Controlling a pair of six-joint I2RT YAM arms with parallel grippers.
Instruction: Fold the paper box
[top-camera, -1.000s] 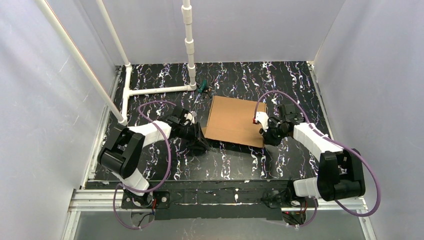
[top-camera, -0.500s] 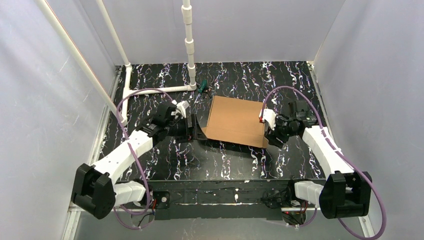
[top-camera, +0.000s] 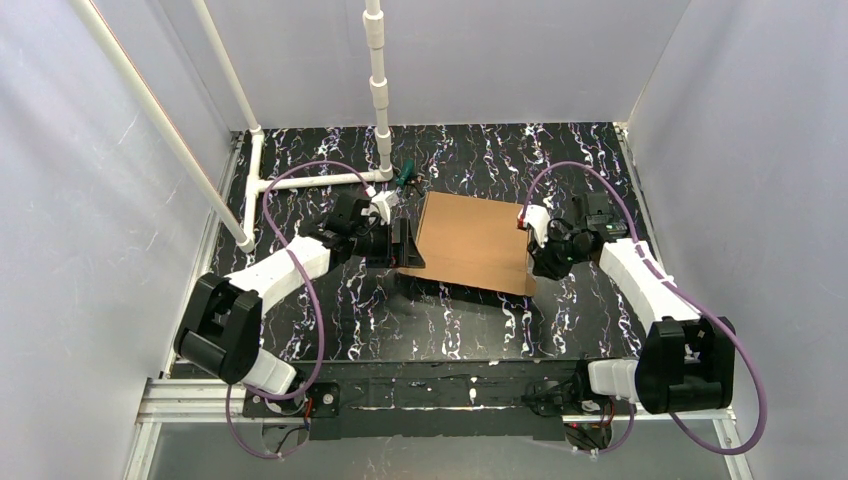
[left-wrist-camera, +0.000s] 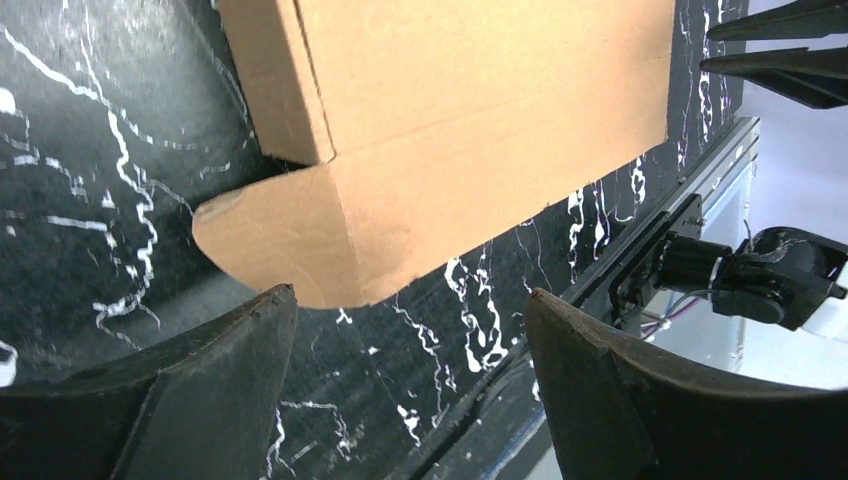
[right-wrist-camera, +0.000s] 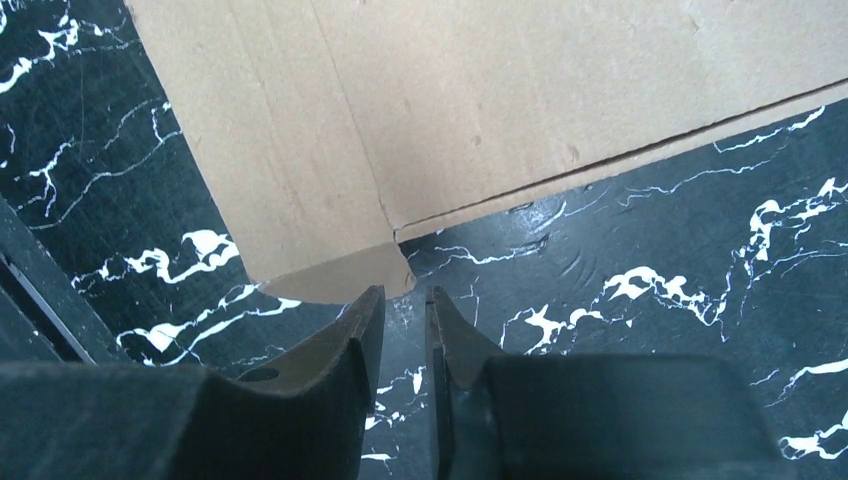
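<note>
Paper box (top-camera: 470, 242) is sat between both arms. The left gripper (top-camera: 408, 245) is spread wide with the rounded side flap framed between its fingers (left-wrist-camera: 200, 390), so it's better placed. The right gripper (top-camera: 537, 262) is pinched nearly closed, empty, off the near right corner.

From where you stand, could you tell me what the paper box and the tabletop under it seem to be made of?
The paper box: plain brown cardboard, matte, with creased fold lines and raw cut edges. The tabletop: black with white marble-like veining, faintly glossy; perhaps printed laminate or vinyl.
</note>
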